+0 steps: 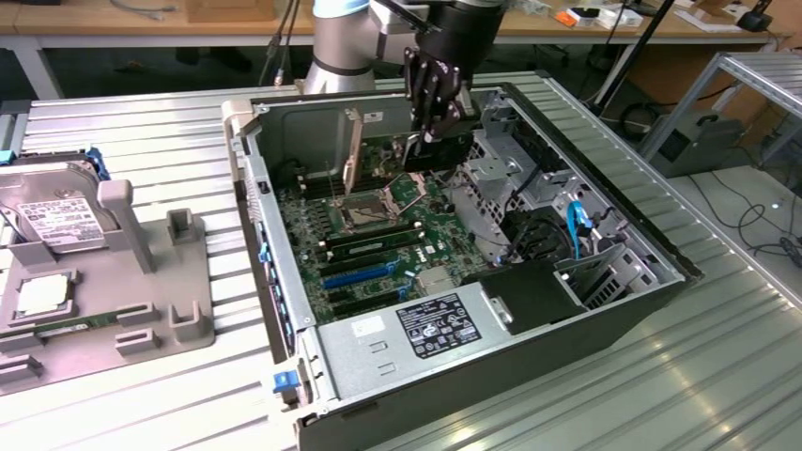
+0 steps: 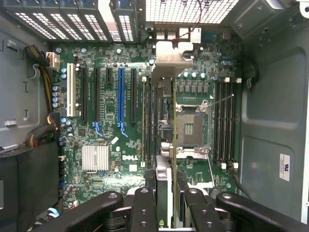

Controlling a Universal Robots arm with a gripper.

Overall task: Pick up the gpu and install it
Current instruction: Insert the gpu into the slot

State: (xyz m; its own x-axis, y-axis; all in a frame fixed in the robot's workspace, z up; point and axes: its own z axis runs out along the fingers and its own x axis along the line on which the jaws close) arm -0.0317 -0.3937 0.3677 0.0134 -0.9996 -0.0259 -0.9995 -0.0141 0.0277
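Exterior view: in the upper middle of the frame the claw hangs inside the open computer case, pinched narrow on the graphics card, which it holds up off the motherboard. The wrist view looks along the card's thin edge. The card runs from between the fingers out to its silvery-tan bracket at the far end. It hangs over the strip of board between the black slots and the open processor socket, well apart from the long blue slot.

The card looks light, flat and stiff, but it is probably fragile. Its bare circuitry and the contacts along the plug-in edge would not stand squeezing or scraping. The smooth board could slip or twist in a two-finger pinch, more so with the bracket weighing down one end. The safest hold seems to be flat across the board faces near the middle of the upper edge, away from the contacts, much as the claw has it.

The word DELL can be read in white on the motherboard. Other print is too small to read:
- a white sticker on the case wall
- the black label on the power supply, lower middle of the exterior frame
- the white label on the hard drive at that frame's left edge
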